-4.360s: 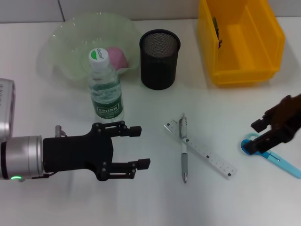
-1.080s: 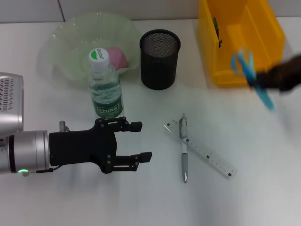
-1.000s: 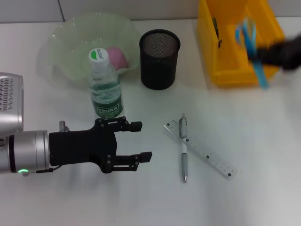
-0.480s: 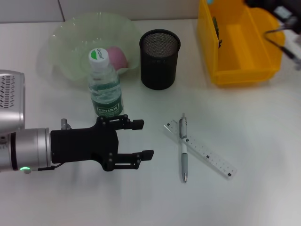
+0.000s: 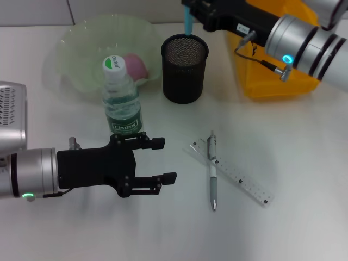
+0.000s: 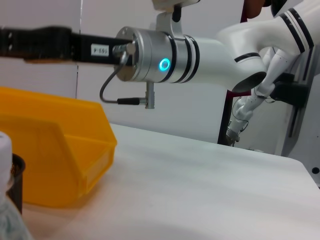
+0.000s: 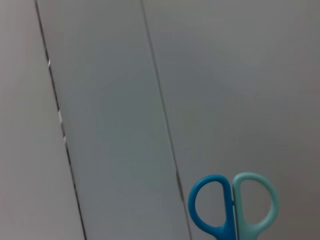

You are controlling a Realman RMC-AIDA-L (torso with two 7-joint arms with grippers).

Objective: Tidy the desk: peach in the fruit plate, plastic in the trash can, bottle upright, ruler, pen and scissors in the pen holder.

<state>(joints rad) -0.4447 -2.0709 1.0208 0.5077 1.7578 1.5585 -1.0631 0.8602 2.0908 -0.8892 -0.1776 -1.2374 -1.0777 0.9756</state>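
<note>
Now our right gripper (image 5: 197,12), clamped on the scissors (image 5: 187,20), hangs them blade-down directly over the pen holder (image 5: 184,68); left gripper (image 5: 163,161) idles apart

The water bottle (image 5: 123,103) standing in front of the bowl carries a green label with white lettering that looks like "Cestbon". Its white cap has a green mark with tiny print, unreadable. A small white sticker on the right arm (image 6: 100,50) bears a few characters, too small to read
</note>
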